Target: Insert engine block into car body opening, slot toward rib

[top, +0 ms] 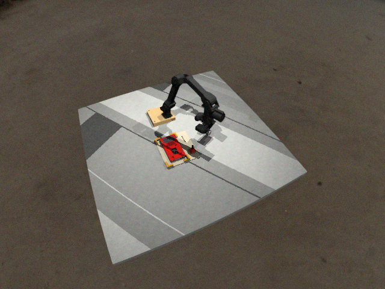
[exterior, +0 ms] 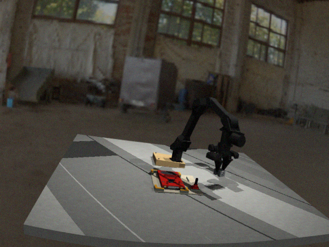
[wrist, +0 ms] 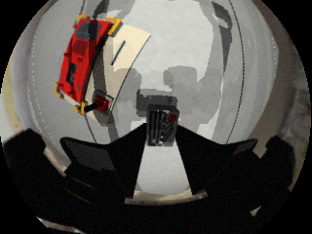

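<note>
The gripper [top: 206,132] [exterior: 220,172] [wrist: 160,127] is closed on the engine block [exterior: 220,173] [wrist: 162,128], probably for carrying it to the car body [top: 172,147] [exterior: 171,179] [wrist: 80,58].

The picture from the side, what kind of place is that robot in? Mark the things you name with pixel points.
It looks like an old workshop or warehouse, maybe. There are tall windows with many small panes [exterior: 190,22], worn, patchy walls [exterior: 66,48], and a big boxy trailer [exterior: 140,82] parked on the bare floor.
</note>
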`<state>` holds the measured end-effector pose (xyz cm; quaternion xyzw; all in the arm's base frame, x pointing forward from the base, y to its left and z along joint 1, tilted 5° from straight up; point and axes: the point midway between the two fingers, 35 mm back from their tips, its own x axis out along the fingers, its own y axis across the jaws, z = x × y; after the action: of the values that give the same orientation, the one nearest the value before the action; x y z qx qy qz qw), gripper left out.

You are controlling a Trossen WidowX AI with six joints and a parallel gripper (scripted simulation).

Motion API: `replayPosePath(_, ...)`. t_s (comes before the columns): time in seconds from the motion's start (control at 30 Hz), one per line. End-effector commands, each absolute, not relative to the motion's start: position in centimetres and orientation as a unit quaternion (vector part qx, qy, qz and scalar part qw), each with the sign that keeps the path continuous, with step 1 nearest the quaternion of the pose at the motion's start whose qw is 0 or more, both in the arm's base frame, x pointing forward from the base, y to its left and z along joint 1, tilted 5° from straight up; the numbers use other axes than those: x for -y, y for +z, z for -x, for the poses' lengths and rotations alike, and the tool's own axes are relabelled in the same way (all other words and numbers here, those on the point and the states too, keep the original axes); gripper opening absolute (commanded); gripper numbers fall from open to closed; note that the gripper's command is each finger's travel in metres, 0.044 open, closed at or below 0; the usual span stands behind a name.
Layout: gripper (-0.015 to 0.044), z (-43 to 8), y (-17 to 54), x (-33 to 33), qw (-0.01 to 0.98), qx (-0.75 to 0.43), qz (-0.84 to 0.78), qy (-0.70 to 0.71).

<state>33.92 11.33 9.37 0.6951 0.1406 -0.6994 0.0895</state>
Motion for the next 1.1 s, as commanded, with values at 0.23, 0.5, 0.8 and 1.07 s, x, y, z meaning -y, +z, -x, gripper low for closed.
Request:
replayPosePath(0.23,0.0,-33.7,12.7,-11.0,0.09,-0.143,-0.695,-0.698)
replayPosePath(0.5,0.0,-33.4,15.0,-10.8,0.09,-0.143,-0.695,-0.699)
replayPosePath(0.8,0.0,-33.9,14.4,-9.2,0.153,-0.205,-0.684,-0.683)
replayPosePath(1.07,0.0,-34.5,13.6,-7.3,0.229,-0.279,-0.663,-0.655)
